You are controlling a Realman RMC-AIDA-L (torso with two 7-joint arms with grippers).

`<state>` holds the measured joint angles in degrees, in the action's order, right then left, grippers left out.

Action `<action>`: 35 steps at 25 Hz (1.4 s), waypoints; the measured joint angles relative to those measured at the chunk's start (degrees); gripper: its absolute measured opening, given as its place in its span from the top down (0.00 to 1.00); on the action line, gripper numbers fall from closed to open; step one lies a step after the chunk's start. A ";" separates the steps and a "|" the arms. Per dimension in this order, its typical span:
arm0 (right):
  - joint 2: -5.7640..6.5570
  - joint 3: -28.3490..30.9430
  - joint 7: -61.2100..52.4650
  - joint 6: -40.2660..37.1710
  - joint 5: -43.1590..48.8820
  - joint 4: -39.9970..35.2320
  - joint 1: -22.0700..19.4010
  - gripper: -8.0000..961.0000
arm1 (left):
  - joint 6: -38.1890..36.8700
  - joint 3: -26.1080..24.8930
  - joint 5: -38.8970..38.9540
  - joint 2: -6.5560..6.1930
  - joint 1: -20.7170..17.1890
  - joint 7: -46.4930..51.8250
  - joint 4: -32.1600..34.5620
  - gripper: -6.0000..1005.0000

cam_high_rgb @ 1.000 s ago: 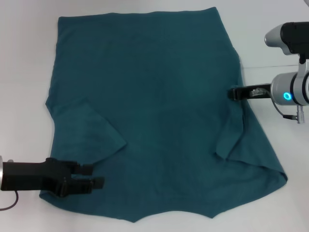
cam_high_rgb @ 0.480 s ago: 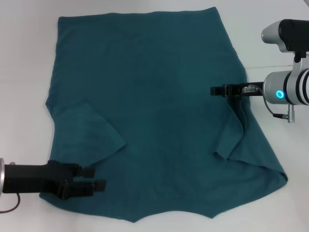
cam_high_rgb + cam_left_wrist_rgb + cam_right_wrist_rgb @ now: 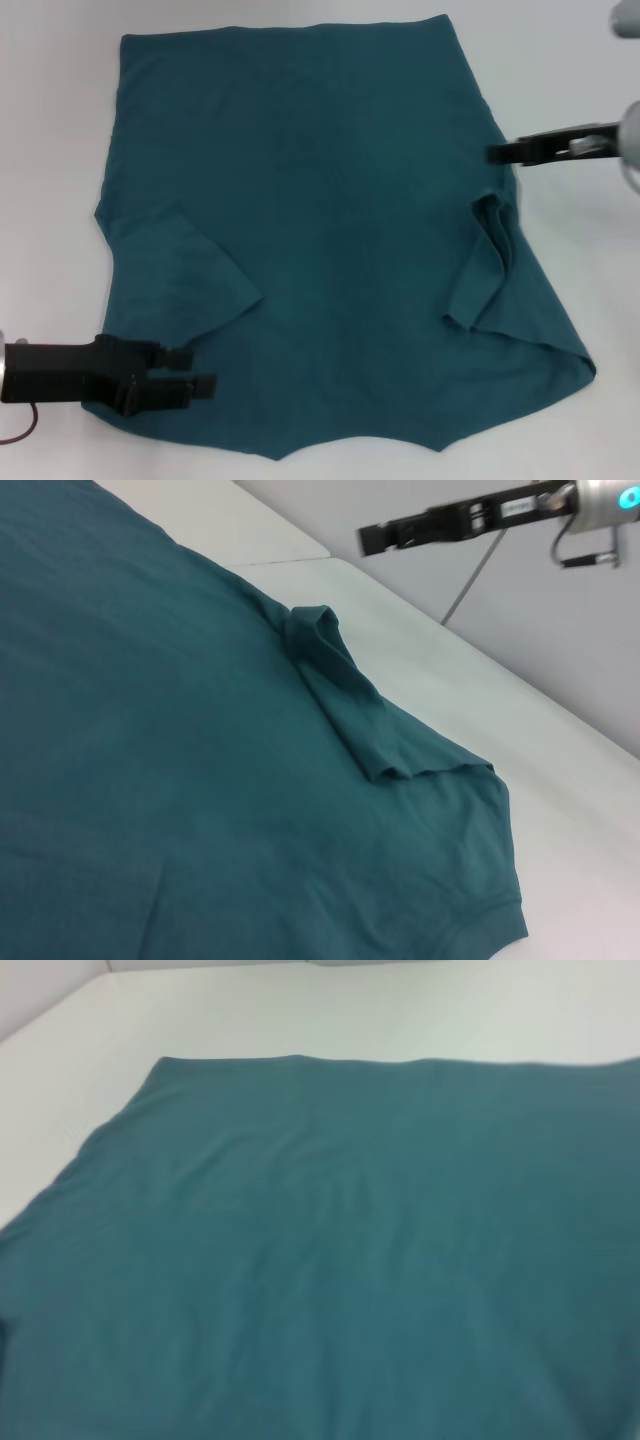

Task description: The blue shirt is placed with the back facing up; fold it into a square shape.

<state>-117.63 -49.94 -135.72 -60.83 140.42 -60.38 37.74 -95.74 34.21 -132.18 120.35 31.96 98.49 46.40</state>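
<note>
The blue shirt [image 3: 320, 220] lies spread flat on the white table, plain side up, with its neckline at the near edge. Its left sleeve [image 3: 185, 270] is folded inward onto the body. The right sleeve [image 3: 490, 255] is bunched into a raised fold, which also shows in the left wrist view as a ridge of the shirt [image 3: 345, 685]. My left gripper [image 3: 195, 368] is open and low over the shirt's near left corner. My right gripper [image 3: 497, 153] hovers just off the shirt's right edge, clear of the cloth; the left wrist view shows the right gripper [image 3: 372, 540] raised above the table.
White table [image 3: 60, 150] surrounds the shirt on all sides, with a seam line [image 3: 560, 138] running off to the right. A cable [image 3: 20, 432] trails from the left arm at the near left corner.
The right gripper went in over the shirt's right side, then drew back to the right and farther away, leaving the sleeve edge bunched. The left gripper barely shifted.
</note>
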 joint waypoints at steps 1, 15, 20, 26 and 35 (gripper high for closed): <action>0.00 0.00 0.00 0.00 0.00 0.00 0.00 0.38 | 0.07 -0.02 0.00 0.00 -0.13 0.00 0.00 0.40; -2.29 -4.80 -3.17 -3.59 24.36 -2.30 -0.43 0.89 | 0.30 0.13 0.28 0.03 0.05 0.00 0.02 0.39; -2.19 -6.85 -3.19 0.59 24.11 3.45 0.83 1.00 | 0.29 0.15 0.26 0.00 0.14 0.11 0.06 0.39; -2.27 -7.77 -3.16 6.22 23.43 9.09 2.54 0.99 | 0.29 0.03 0.14 0.04 -0.24 0.20 0.13 0.39; -2.22 -8.24 -2.64 10.96 23.26 17.28 6.50 0.99 | 0.29 -0.09 0.08 0.10 -0.22 0.28 0.12 0.39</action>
<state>-119.86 -58.17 -138.36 -49.88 163.68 -43.10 44.23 -95.45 34.13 -132.10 120.45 31.74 98.77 46.52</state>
